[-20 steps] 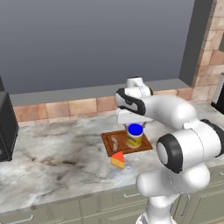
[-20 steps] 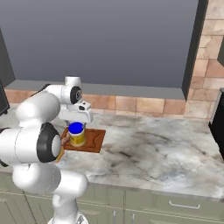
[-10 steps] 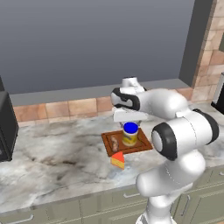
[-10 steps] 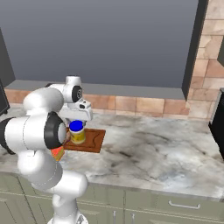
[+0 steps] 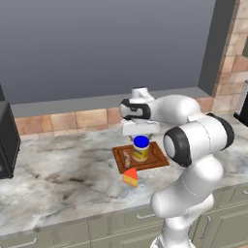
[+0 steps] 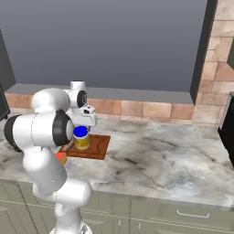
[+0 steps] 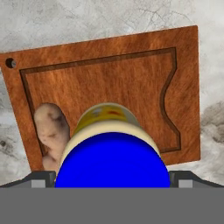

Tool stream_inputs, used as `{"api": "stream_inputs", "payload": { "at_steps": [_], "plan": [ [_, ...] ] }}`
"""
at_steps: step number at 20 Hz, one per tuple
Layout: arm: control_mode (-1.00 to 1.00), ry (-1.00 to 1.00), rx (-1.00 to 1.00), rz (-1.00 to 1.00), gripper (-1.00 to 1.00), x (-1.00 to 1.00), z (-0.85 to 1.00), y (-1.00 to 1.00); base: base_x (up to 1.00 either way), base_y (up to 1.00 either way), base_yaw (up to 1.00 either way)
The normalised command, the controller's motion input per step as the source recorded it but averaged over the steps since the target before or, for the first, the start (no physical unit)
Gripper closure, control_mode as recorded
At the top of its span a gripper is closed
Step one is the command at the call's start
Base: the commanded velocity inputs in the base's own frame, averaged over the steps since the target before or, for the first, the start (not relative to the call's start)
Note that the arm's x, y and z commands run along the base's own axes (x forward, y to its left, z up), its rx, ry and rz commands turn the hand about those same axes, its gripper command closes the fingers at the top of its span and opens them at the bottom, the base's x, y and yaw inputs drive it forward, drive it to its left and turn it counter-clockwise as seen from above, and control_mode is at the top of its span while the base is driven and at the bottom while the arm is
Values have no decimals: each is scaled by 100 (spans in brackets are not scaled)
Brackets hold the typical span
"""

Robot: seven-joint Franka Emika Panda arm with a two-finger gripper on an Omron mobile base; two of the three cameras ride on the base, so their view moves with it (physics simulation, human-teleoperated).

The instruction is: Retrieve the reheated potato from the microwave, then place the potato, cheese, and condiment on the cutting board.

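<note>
Condiment: you see it upright on the cutting board, potato just beside.
Cheese: on worktop, touching board's front edge.
Gripper: directly above jar; you cannot tell the finger spread.

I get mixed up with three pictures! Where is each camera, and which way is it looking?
Left base view: behind the arm on its left, looking forward and down at the counter; the arm rises at lower right, over the board, jar, potato and cheese.
Right base view: behind on the right, facing the same counter; the arm rises at lower left.
Hand view: on the hand, looking down along the gripper at the jar's blue lid.
All three share the board and jar.
</note>
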Motion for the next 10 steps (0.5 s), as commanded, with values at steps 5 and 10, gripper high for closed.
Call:
{"api": "stream_inputs", "payload": {
  "at_steps": [5, 10],
  "plan": [
    [-100, 0, 0, 0, 100, 15, -12, 7, 0, 0, 0],
    [-100, 0, 0, 0, -100, 0, -27, 0, 0, 0, 0]
  ]
}}
